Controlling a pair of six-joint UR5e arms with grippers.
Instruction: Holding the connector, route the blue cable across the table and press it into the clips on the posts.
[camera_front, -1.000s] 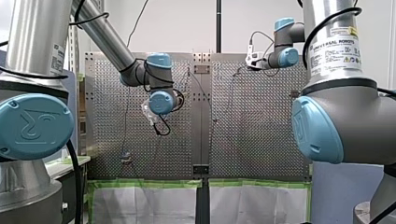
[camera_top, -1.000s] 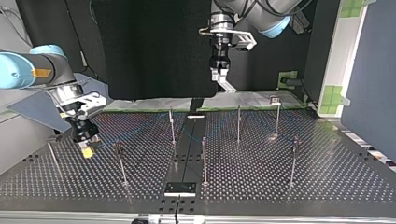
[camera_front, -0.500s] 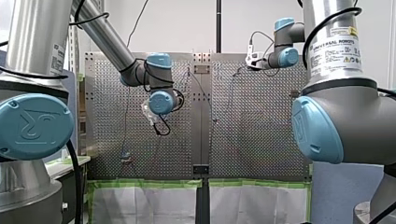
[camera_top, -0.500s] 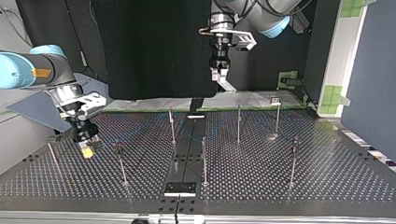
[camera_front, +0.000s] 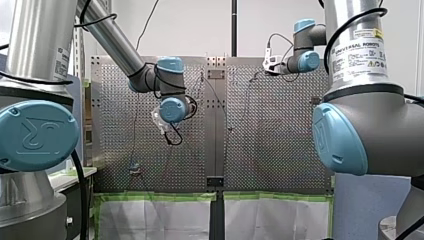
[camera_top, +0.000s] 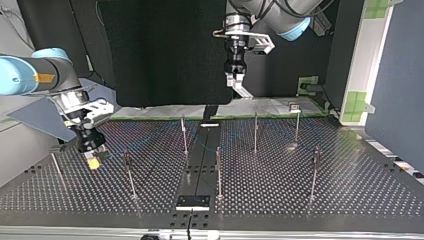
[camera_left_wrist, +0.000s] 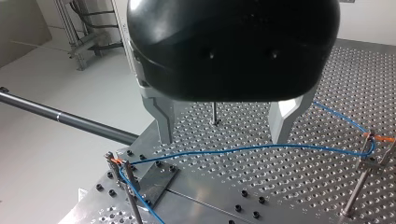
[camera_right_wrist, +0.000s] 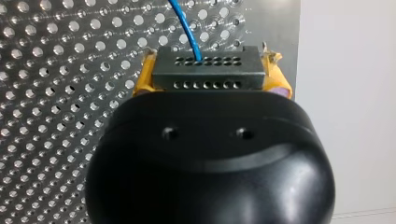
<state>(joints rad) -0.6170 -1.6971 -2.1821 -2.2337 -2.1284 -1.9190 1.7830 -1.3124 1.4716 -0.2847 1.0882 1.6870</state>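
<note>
perforated metal surface (camera_top: 280, 190), set with upright posts (camera_top: 218, 170). left gripper (camera_left_wrist: 223, 137): raised over surface, fingers spread, empty. right gripper (camera_top: 93, 161): low at top view's left, yellow-padded fingers clamped on black connector (camera_right_wrist: 205, 73). blue cable (camera_left_wrist: 261, 148): leaving connector, caught in orange clips (camera_left_wrist: 116, 161) atop two posts.

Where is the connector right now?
At the top view's left, the connector is clamped between my right gripper's yellow pads, low over the table, with the blue cable leaving it.

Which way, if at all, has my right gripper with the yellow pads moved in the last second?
No. In the top view my right gripper stays beside the same thin metal post, shut on the dark grey connector.
</note>
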